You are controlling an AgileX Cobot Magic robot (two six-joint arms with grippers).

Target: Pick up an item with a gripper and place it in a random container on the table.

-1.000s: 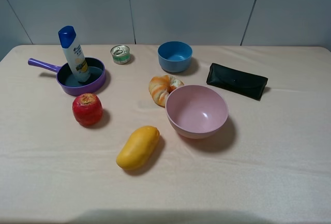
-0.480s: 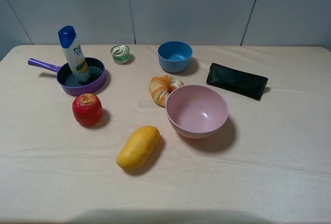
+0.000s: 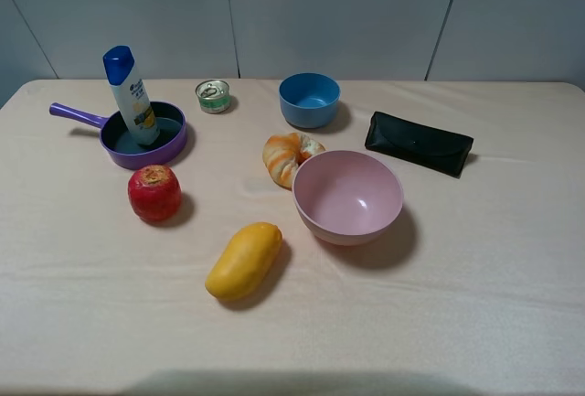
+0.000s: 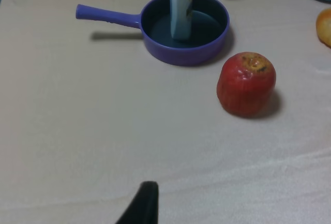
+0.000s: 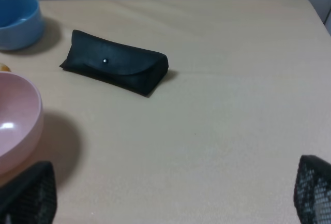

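Bottle [image 3: 131, 96] stands upright in the purple pan [image 3: 169, 149]; right pincer [image 5: 165, 195] spread wide.

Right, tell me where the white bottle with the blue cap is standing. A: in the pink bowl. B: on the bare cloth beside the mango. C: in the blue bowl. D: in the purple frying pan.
D: the white bottle stands upright inside the purple frying pan, its base on the pan's dark inside; the left wrist view shows the same.
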